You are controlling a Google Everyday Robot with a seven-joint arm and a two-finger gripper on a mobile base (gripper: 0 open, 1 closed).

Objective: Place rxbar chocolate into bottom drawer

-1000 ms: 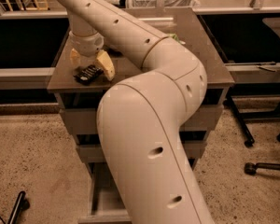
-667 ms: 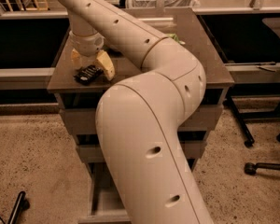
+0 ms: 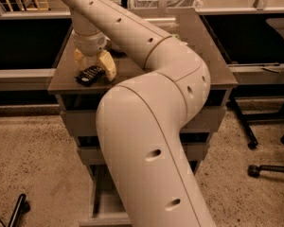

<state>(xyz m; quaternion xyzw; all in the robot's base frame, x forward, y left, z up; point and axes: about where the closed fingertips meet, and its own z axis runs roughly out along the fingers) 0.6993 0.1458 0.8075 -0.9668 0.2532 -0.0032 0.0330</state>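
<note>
The rxbar chocolate (image 3: 89,74), a small black bar with white lettering, lies on the brown top of the cabinet (image 3: 146,67) near its front left corner. My gripper (image 3: 93,69) reaches down over it from above. Its yellowish fingers (image 3: 108,66) are spread, one on each side of the bar, and look open. The bottom drawer (image 3: 103,206) is pulled out at the foot of the cabinet. My arm hides most of it, and only its left part shows.
My thick white arm (image 3: 146,141) crosses the middle of the view and hides the cabinet's front. Two shut grey drawers (image 3: 78,122) sit above the bottom one. A wire basket (image 3: 165,1) stands behind. Chair wheels (image 3: 253,170) are on the floor at right.
</note>
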